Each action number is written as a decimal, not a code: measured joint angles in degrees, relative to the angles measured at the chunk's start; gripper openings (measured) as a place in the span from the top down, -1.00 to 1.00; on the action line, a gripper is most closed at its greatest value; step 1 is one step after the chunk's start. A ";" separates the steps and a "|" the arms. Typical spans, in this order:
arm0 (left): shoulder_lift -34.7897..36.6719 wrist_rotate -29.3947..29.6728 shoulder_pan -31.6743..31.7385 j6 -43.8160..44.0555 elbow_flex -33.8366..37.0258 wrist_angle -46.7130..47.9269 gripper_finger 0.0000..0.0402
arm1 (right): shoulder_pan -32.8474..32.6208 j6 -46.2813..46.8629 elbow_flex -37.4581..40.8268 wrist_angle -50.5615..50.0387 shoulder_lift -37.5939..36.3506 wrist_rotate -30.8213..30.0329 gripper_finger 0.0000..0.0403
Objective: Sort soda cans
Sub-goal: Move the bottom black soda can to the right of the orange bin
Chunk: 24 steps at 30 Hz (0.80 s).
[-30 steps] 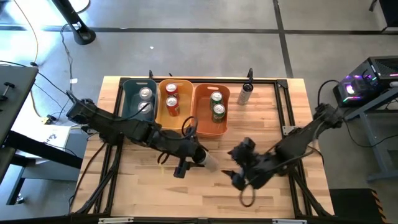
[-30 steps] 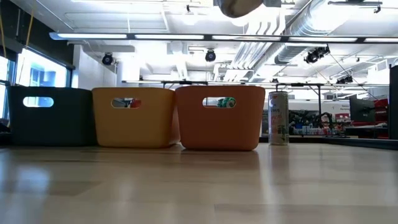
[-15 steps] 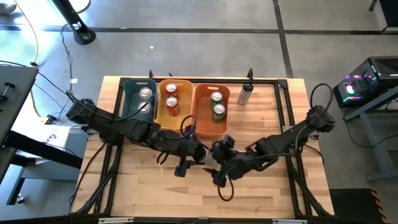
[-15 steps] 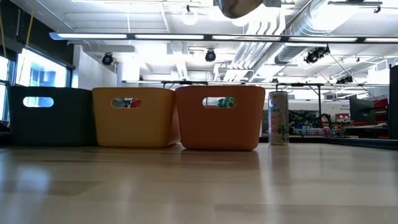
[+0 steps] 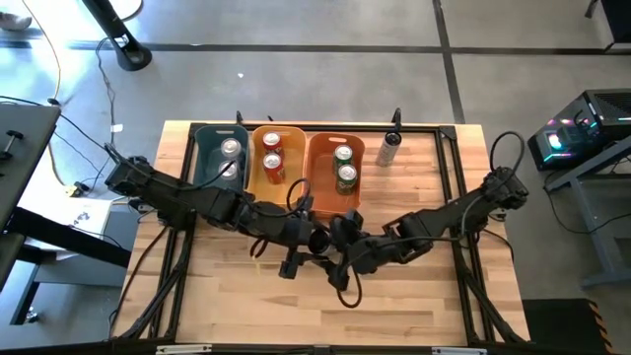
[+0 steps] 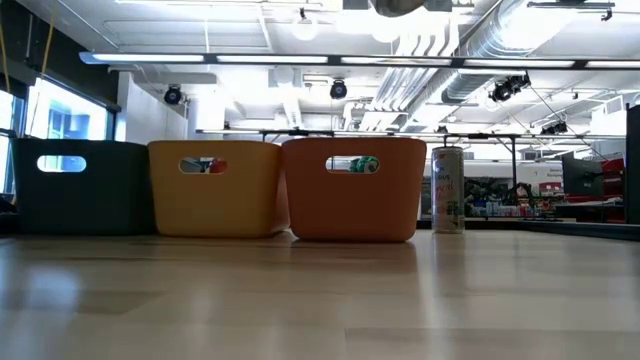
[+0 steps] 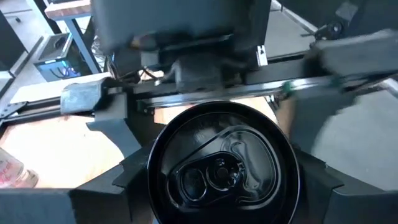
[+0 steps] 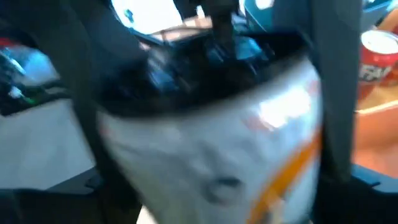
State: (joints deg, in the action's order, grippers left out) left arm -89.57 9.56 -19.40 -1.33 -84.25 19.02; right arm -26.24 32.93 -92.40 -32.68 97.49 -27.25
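Note:
My left gripper (image 5: 317, 240) is shut on a silver soda can (image 7: 221, 168) above the middle of the table. The can lies along the fingers with its dark-rimmed top toward my left wrist. My right gripper (image 5: 337, 245) faces it from the right, open, with its fingers on either side of the can's pale, orange-striped body (image 8: 211, 143). Another silver can (image 5: 389, 148) stands upright on the table at the back. Two cans sit in each of the three bins. My left gripper pinches the can's side wall (image 7: 152, 177) between its two fingers (image 7: 127, 183), one on each side. The fingers come from the table's left, slanting a little down, and lie along the can. The can is lifted clear of the table. My right gripper: I cannot tell whether its fingers touch the can.
Three bins stand side by side at the back: dark teal (image 5: 202, 158), yellow (image 5: 296, 168) with two red cans, and orange (image 5: 317, 187) with two green cans. Bare wood lies in front of the bins and to the right.
My right gripper has travelled toward the table's left and a little toward the back, up to the can in my left gripper. Its open fingers now straddle the can.

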 joint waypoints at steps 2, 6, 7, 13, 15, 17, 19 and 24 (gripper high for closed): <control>0.30 0.25 0.00 -0.74 0.02 0.51 -0.19 | -0.23 0.54 0.00 -2.15 0.00 0.30 -0.62; 0.56 0.92 0.64 -0.89 0.02 0.95 -0.19 | -0.90 1.52 -0.09 -5.92 -0.22 -1.48 -0.20; 0.56 0.67 0.89 -1.38 0.02 1.13 -0.19 | -1.08 1.45 -0.09 -6.30 -0.31 -2.19 -0.16; 0.71 0.65 2.41 -2.53 -0.09 0.88 -0.19 | -0.90 -0.42 -0.54 -8.34 -2.17 -3.14 -0.16; 1.06 0.59 2.99 -2.68 -0.24 0.95 -0.22 | -1.09 -0.63 -1.07 -10.64 -3.38 -3.72 -0.16; 1.75 0.76 3.69 -1.84 -0.42 2.85 -0.41 | -1.37 0.05 -1.17 -12.68 -4.81 -4.51 -0.16; 3.54 1.15 4.51 -0.62 0.31 9.88 -0.65 | -2.29 1.64 -1.16 -18.88 -7.19 -4.30 -0.16; 5.71 0.15 5.76 2.85 0.14 13.69 -0.94 | -4.80 7.77 -1.17 -27.55 -9.35 -4.36 -0.16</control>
State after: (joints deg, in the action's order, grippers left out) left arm -83.86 9.71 -13.64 1.52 -84.10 32.72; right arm -31.04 40.70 -93.57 -60.23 88.15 -31.60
